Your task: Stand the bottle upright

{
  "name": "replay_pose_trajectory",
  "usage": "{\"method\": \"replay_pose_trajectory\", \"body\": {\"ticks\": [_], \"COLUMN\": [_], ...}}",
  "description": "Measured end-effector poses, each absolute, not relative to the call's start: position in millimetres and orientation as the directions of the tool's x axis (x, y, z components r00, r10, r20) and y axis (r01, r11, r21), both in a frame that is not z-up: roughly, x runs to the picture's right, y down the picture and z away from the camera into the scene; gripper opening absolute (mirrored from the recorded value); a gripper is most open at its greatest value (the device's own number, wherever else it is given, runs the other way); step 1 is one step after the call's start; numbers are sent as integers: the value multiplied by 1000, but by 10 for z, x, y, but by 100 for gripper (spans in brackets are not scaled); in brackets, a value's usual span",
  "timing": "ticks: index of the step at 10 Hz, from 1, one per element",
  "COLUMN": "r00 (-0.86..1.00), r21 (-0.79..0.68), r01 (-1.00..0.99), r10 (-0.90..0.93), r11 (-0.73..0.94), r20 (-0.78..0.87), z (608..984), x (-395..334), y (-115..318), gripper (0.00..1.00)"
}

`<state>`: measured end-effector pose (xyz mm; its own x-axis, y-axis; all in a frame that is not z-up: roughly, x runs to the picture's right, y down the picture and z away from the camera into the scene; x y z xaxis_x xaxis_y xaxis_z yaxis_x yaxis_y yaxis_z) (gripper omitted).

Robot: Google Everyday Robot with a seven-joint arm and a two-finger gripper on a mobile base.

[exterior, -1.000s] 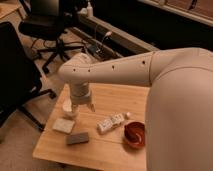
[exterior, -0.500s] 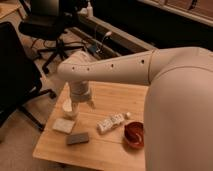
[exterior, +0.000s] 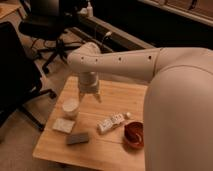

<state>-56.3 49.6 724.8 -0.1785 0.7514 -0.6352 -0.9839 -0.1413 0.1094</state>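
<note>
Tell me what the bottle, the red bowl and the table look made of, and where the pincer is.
Bottle: likely plastic, matte white with dark label print.
Red bowl: plastic or glazed ceramic, with a slight sheen on the rim.
Table: wood or wood laminate, pale, smooth and evenly toned.
Pincer: open, hanging over the table behind the white cup, apart from the bottle.

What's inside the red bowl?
The red bowl looks empty: only its dark red inside shows, with a pale streak on it. The robot's arm may cover its right edge. The gripper hangs open above the table, beside the white cup.
</note>
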Motion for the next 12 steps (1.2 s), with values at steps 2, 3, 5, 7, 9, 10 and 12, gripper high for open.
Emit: {"method": "replay_pose_trajectory", "body": {"ticks": [2,3,5,7,9,10,12], "r00": [-299,-323,-367,-419,-453,-496,-559], "r21": [176,188,212,243,264,295,339], "r01": [-954,-946,-930,-908,-891,-868,-829], "r10": [730,730,721,701,688,670,642], "r11": [-242,-264,-300,-343,-369,-399,-445], "r20": [-614,-602,-587,-576,-568,-552,-525], "z": [7354,7400,7460,7520,7560,7580,7604], "x": [-296,-187,-31,182,312,437,589], "y": [385,327,299,327,350,374,417], "gripper": [65,65,65,65,65,65,65]}}
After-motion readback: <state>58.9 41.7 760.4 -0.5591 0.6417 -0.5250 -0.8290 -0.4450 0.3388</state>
